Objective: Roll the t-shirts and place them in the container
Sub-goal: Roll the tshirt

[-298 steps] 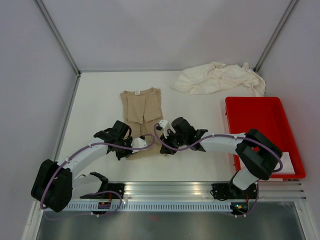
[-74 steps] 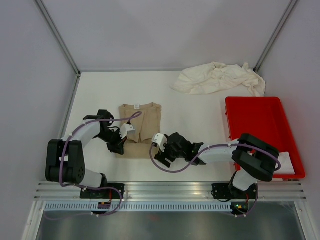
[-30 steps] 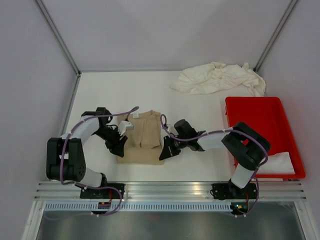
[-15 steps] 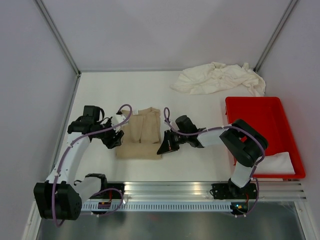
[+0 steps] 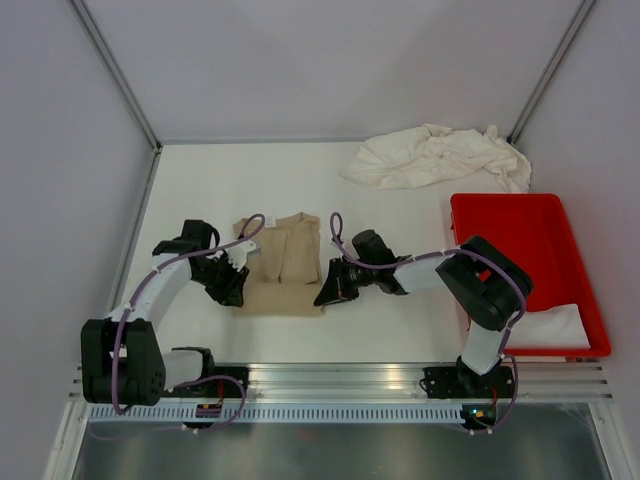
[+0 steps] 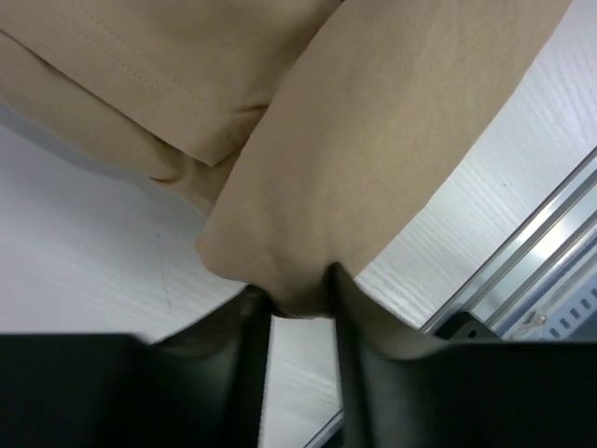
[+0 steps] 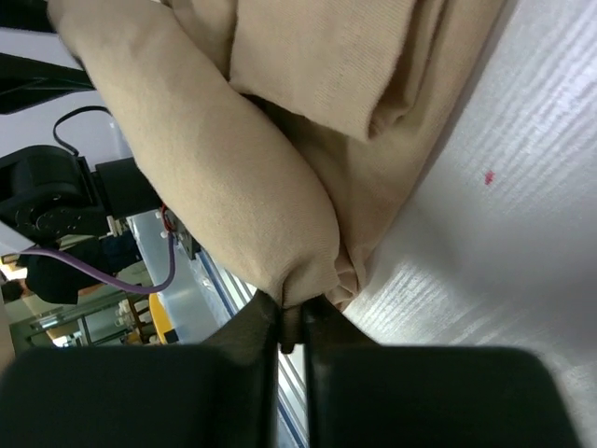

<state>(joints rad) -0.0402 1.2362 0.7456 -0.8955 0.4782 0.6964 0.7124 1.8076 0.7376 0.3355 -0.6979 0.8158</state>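
Observation:
The tan t-shirt [image 5: 281, 263] lies in the middle of the white table, collar end away from me, its near end curled into a thick roll [image 5: 280, 298]. My left gripper [image 5: 232, 284] holds the roll's left end: in the left wrist view the tan fabric [image 6: 373, 140] bulges between the jaws of the left gripper [image 6: 297, 295]. My right gripper [image 5: 328, 292] is at the roll's right end. In the right wrist view the right gripper [image 7: 292, 315] is shut tight on a thin fold of the tan cloth [image 7: 215, 187]. A heap of cream-white t-shirts [image 5: 436, 157] lies at the back right.
The red tray [image 5: 503, 215] stands at the right edge, with a white cloth [image 5: 556, 326] in its near end. Grey walls close in the table on three sides. An aluminium rail [image 5: 340, 378] runs along the near edge.
The roll's near edge has crept a little away from me, and the left gripper has shifted a little. The left arm's elbow has swung to a new pose, and its jaws have opened a little.

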